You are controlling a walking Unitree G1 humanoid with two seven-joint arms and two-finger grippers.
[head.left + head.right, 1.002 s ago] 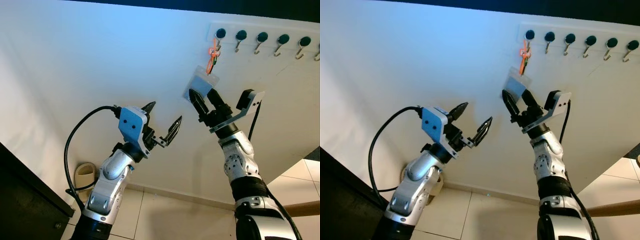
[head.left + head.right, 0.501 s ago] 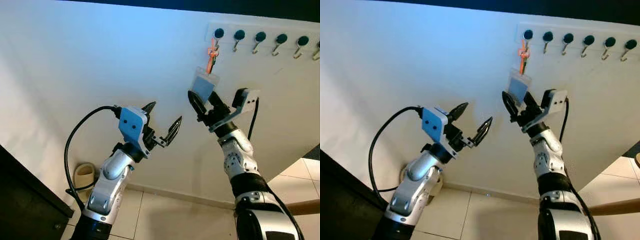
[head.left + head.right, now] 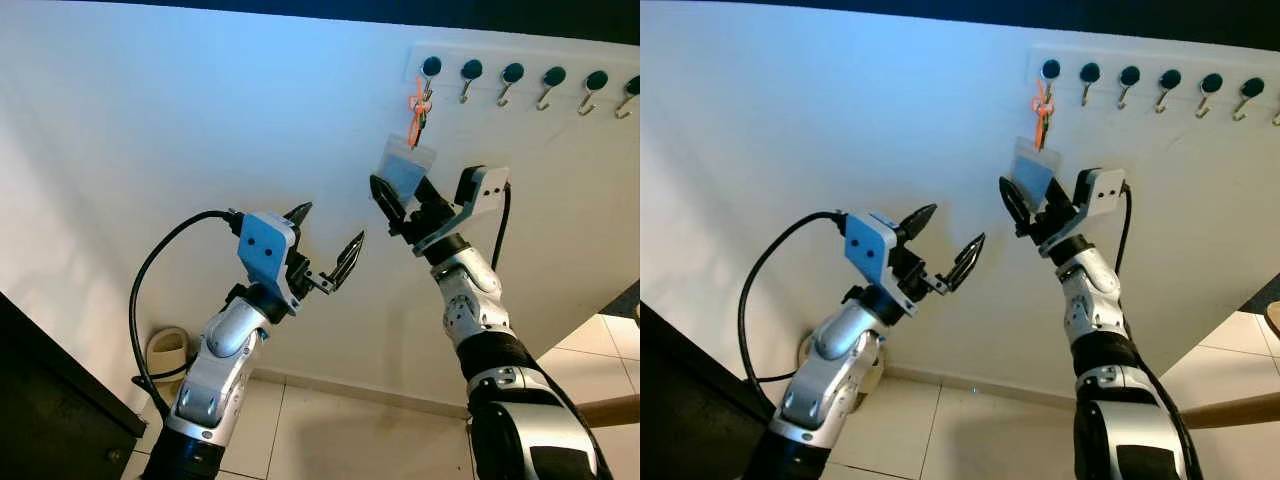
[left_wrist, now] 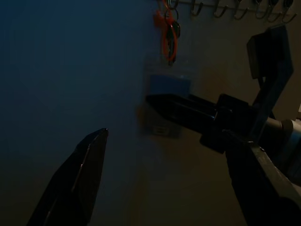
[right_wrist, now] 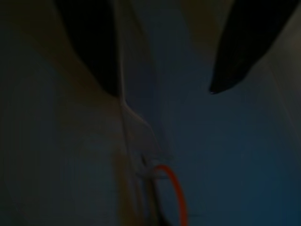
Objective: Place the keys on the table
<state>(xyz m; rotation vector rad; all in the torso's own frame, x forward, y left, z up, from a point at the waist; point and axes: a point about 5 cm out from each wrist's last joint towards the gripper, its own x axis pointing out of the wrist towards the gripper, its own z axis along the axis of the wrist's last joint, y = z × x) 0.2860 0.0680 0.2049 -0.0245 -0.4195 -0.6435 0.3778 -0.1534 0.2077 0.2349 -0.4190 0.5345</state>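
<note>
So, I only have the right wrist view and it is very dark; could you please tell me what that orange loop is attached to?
Observer: It holds the keys, which hang from the leftmost hook in a row of hooks on the white wall.
Operator: Thank you. What is the pale sheet between my fingers?
Observer: A clear pouch with a blue card, dangling below the keys. The right gripper is open, with its fingers at the pouch's lower edge; I cannot tell if they touch it.
Operator: And where is the other arm?
Observer: The left gripper is open too, raised lower down and to the left of the pouch, holding nothing.
</note>
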